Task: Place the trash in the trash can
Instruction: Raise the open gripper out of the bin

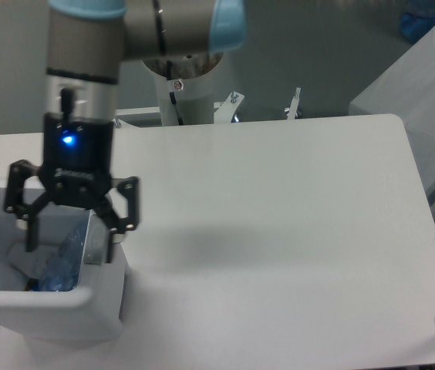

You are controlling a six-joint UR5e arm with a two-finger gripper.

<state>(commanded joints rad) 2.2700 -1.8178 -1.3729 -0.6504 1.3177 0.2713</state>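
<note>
The gripper (69, 240) hangs over the trash can (48, 304) at the tabletop's (279, 231) near left, jaws spread and released. The bottle (63, 258) lies inside the can. The wrapper cannot be made out.

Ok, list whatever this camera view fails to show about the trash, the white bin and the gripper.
- Crushed clear plastic bottle in the boxy white plastic bin: partly hidden behind the bin's near wall and the black two-finger gripper.
- Crumpled wrapper: not visible; possibly deeper in the bin, cannot tell.
- Bin's left side: cut off by the frame edge.
- Gripper fingertips: blurred against the bin interior; contact with the bottle unclear.
</note>
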